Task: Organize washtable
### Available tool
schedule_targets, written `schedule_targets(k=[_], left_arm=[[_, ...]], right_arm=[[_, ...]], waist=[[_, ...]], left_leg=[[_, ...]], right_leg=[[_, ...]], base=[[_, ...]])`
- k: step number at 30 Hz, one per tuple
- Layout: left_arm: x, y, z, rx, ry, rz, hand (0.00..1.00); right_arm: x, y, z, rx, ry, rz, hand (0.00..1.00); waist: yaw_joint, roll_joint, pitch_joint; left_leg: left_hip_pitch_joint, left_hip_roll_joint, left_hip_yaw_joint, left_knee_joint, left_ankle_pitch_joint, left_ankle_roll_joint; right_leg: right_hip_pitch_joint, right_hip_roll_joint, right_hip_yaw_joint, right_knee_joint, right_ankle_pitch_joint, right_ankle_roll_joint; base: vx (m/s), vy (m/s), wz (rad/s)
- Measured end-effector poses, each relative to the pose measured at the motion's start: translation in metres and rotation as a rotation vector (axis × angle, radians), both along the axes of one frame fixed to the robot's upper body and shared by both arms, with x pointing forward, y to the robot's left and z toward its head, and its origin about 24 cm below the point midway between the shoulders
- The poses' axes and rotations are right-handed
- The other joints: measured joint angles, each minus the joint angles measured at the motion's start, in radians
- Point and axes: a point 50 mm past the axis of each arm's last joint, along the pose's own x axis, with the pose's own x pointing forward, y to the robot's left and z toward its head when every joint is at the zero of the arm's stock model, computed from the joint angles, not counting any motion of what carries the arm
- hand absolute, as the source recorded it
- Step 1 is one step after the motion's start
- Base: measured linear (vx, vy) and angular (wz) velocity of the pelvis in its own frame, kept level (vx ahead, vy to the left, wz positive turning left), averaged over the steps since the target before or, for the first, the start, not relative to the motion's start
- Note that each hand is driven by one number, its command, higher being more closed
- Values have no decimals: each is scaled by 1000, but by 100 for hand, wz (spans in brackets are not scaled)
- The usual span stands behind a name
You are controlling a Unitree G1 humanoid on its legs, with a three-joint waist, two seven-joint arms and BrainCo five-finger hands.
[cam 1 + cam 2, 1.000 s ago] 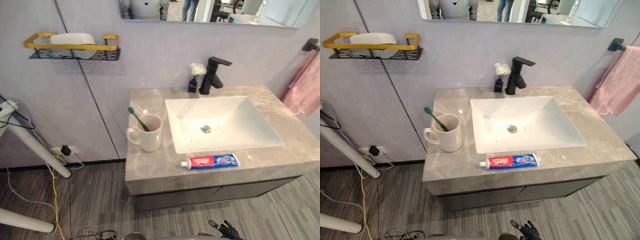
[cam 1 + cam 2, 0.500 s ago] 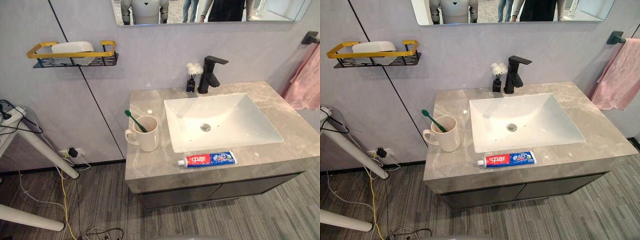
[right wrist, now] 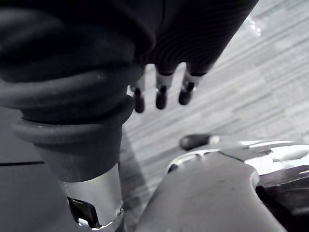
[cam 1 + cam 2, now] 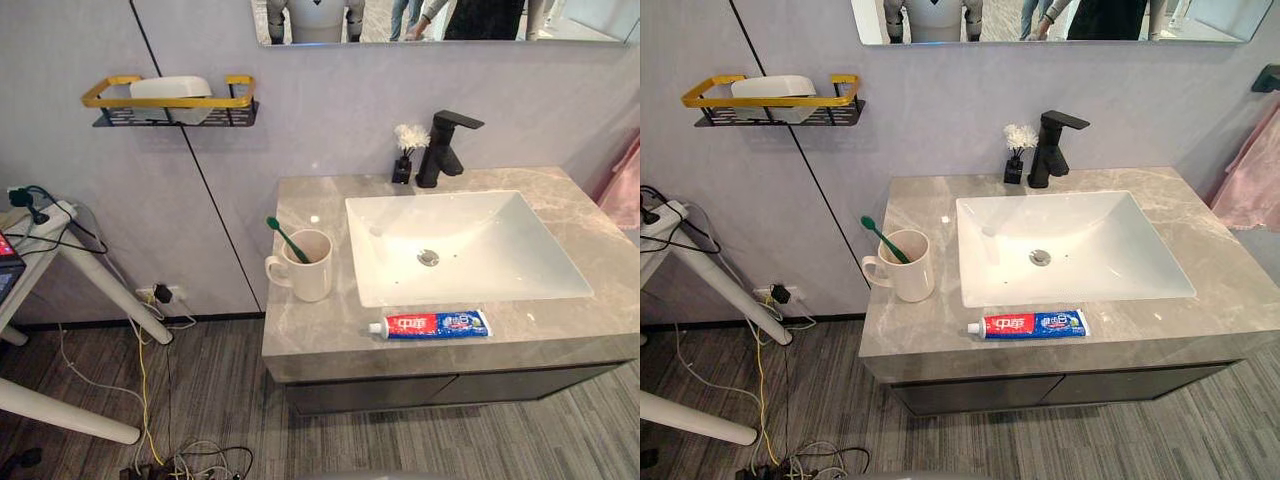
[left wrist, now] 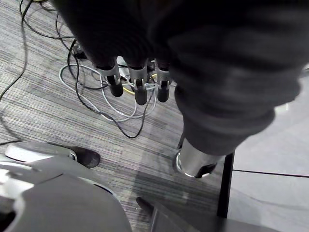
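Hanging left hand (image 5: pixel 140 89) and right hand (image 3: pixel 161 96) loose and empty, not yet reaching for toothpaste (image 4: pixel 430 325) lying just before sink (image 4: pixel 500 250) or cup (image 4: pixel 308 265) holding toothbrush (image 4: pixel 285 237) left of sink, probably needing to lift toothpaste into cup next.

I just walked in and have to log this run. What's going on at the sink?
Nothing is being handled yet. The robot's left hand and right hand hang open above the floor, holding nothing. On the counter, a mug with a green toothbrush stands left of the basin, and a toothpaste tube lies flat in front of the basin, near the front edge.
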Motion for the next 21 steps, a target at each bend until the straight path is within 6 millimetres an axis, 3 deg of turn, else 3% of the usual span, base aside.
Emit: schedule_targets(k=[5,9,11,13,16,17,21], left_arm=[[-4,5,1,1,-18,136,0],[-4,39,14,97,-138,434,0],[14,80,44,234,-337,606,0],[27,107,72,348,-478,654,0],[51,144,151,621,-776,690,0],[58,147,180,728,-863,671,0],[59,141,240,1022,-975,617,0]], right_arm=[[0,0,0,0,0,0,0],[0,0,0,-1,-1,0,0],[-1,0,0,-1,2,1,0],[0,-1,0,-3,-1,2,0],[7,-2,1,-11,-24,14,0],[7,-2,2,-12,-26,16,0],[12,-3,4,-23,-50,31,0]], waist=[[2,3,1],[12,5,4],[49,9,6],[60,10,6],[91,17,2],[103,18,1],[110,32,-5]], left_leg=[[-9,-7,-29,-4,4,7],[-22,-14,-72,-27,24,10],[-34,-16,-98,-26,28,10],[-41,-18,-118,-26,31,10],[-65,-28,-160,-14,34,10],[-75,-32,-178,-5,34,10],[-91,-45,-222,21,33,11]], right_leg=[[6,-3,-26,-5,0,0],[9,-5,-70,-8,-1,0],[14,-5,-96,-7,-7,-2],[17,-4,-108,-5,-11,-8],[18,-11,-146,9,-22,-6],[20,-14,-161,15,-23,-4],[35,-24,-192,33,-23,-4]], base=[[-6,2,14],[0,-8,30],[-1,-19,35],[-3,-13,32],[8,-3,40],[21,13,44],[11,29,35]])
